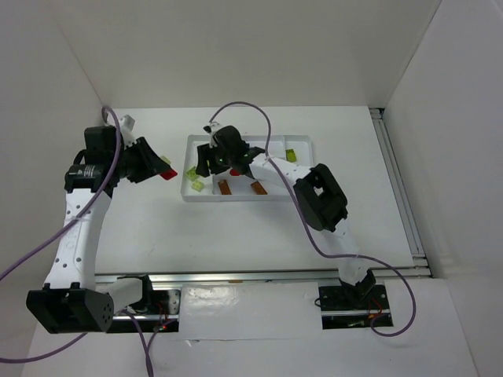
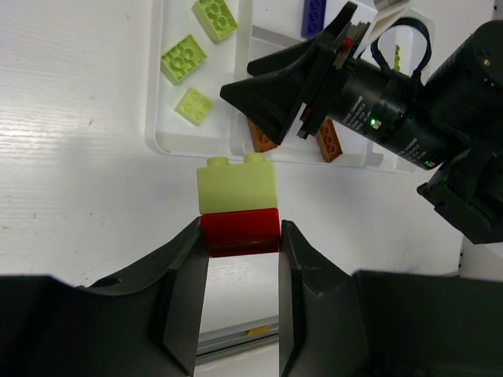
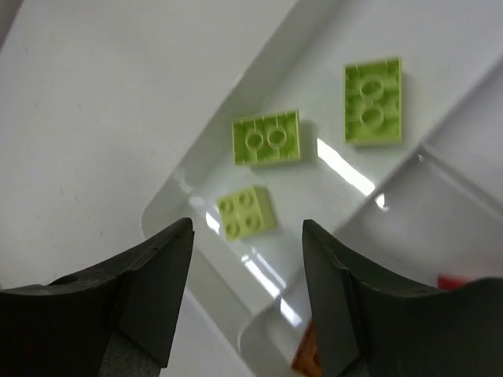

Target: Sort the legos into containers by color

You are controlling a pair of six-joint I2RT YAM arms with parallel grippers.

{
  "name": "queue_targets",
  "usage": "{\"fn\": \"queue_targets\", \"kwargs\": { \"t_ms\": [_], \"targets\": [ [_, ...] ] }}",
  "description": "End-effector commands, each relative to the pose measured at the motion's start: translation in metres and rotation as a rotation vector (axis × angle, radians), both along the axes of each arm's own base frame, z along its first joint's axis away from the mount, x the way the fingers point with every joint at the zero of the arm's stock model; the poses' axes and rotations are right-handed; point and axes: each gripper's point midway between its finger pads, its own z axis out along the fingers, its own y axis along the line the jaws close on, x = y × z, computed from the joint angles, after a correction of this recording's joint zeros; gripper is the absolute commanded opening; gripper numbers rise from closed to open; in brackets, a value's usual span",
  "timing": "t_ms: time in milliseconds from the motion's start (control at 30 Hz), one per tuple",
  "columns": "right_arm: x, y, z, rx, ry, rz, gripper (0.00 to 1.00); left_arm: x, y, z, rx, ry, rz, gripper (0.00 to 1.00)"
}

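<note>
Left claw (image 2: 241, 239) clamps small red plastic brick (image 2: 240, 229) with pale yellow-green brick (image 2: 237, 188) stacked on it, over white tabletop (image 2: 78, 196) beside shallow white divided plastic tray (image 2: 167, 133); right claw (image 3: 247, 228) spread open over corner compartment (image 3: 314, 196) holding three yellow-green bricks (image 3: 266, 137).

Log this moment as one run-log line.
left jaws: shut on red brick, yellow-green brick stacked on it, beside tray | right jaws: open above three yellow-green bricks in tray compartment

white table (image 1: 236, 236) | alu rail (image 1: 259, 276) near edge | white walls (image 1: 236, 47)
</note>
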Motion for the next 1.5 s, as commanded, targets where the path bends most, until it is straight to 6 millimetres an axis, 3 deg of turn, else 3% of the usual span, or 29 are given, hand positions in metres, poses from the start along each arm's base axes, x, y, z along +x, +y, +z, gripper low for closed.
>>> {"fn": "queue_targets", "kwargs": {
  "t_ms": [0,33,67,100,133,167,233,267,300,367,533,700,867,1200,1333,1467],
  "targets": [
    [-0.006,-0.026,0.075,0.055,-0.106,-0.033,0.64,0.004,-0.013,0.022,-0.033,-0.068,-0.103,0.00],
    [-0.018,-0.034,0.130,0.155,-0.180,0.007,0.64,0.002,-0.018,0.023,-0.046,-0.074,-0.135,0.00],
    [-0.032,-0.052,0.109,0.158,-0.118,0.011,0.64,0.000,-0.030,0.031,-0.087,-0.107,-0.208,0.00],
    [-0.041,-0.064,0.120,0.207,-0.111,0.034,0.64,0.000,-0.038,0.031,-0.121,-0.108,-0.249,0.00],
    [-0.055,-0.087,0.158,0.308,-0.134,0.105,0.65,-0.003,-0.045,0.033,-0.146,-0.124,-0.298,0.00],
    [-0.065,-0.101,0.154,0.371,-0.099,0.117,0.68,-0.014,-0.062,0.036,-0.235,-0.129,-0.405,0.00],
    [-0.075,-0.126,0.170,0.446,-0.101,0.169,0.77,-0.017,-0.083,0.041,-0.306,-0.172,-0.544,0.00],
    [-0.095,-0.132,0.193,0.499,-0.111,0.246,0.79,-0.023,-0.092,0.042,-0.341,-0.181,-0.611,0.00],
    [-0.104,-0.137,0.190,0.514,-0.092,0.268,0.82,-0.027,-0.097,0.039,-0.351,-0.185,-0.646,0.00],
    [-0.126,-0.140,0.210,0.564,-0.123,0.351,0.88,-0.028,-0.104,0.036,-0.380,-0.207,-0.703,0.00],
    [-0.142,-0.128,0.215,0.576,-0.133,0.430,0.89,-0.041,-0.118,0.046,-0.422,-0.254,-0.825,0.00],
    [-0.161,-0.118,0.235,0.665,-0.129,0.565,0.89,-0.046,-0.120,0.052,-0.440,-0.266,-0.857,0.00],
    [-0.154,-0.107,0.224,0.657,-0.094,0.604,0.93,-0.051,-0.127,0.054,-0.431,-0.277,-0.881,0.00],
    [-0.157,-0.083,0.231,0.709,-0.068,0.650,0.94,-0.049,-0.129,0.053,-0.419,-0.274,-0.875,0.00],
    [-0.154,-0.080,0.232,0.736,-0.065,0.669,0.81,-0.048,-0.128,0.054,-0.407,-0.281,-0.872,0.00],
    [-0.163,-0.078,0.238,0.774,-0.038,0.723,0.81,-0.048,-0.128,0.054,-0.407,-0.281,-0.872,0.00]
  ]
}}
